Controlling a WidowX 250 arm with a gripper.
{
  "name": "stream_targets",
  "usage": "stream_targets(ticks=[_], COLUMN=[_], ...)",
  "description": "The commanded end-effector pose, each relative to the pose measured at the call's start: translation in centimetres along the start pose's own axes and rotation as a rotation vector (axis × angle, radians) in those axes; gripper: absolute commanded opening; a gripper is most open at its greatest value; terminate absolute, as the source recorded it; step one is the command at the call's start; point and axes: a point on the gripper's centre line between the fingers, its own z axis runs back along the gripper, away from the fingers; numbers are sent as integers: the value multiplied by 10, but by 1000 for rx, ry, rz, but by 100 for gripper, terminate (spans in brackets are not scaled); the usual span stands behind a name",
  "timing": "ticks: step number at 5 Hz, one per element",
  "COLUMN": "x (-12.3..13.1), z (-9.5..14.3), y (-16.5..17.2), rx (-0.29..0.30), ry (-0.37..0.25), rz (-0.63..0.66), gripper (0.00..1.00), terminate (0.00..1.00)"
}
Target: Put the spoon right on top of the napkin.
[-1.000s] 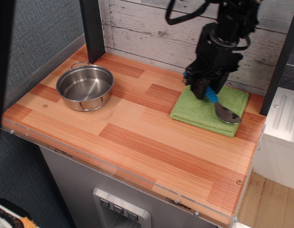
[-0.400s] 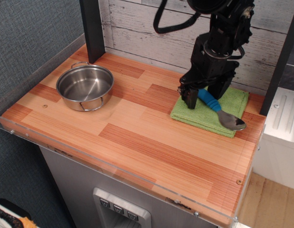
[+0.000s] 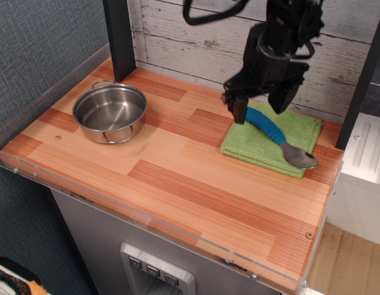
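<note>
Your gripper (image 3: 261, 104) hangs with jaws apart over the spoon (image 3: 277, 138), which lies on the napkin (image 3: 254, 146), bowl toward four o'clock.

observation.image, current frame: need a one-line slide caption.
Blue-handled spoon lies on the green napkin, open gripper above its handle; steel pot sits at left.
</note>
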Motion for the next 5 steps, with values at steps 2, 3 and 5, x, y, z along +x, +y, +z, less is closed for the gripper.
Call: stream_targets(ticks=[2, 3, 5], x=[50, 70, 118], z=[54, 48, 40], y=[56, 73, 92], rx=[-62, -58, -52], ry=[-88, -115, -193], rz=[-500, -587, -632], gripper=[100, 100, 100], terminate=[0, 0, 0])
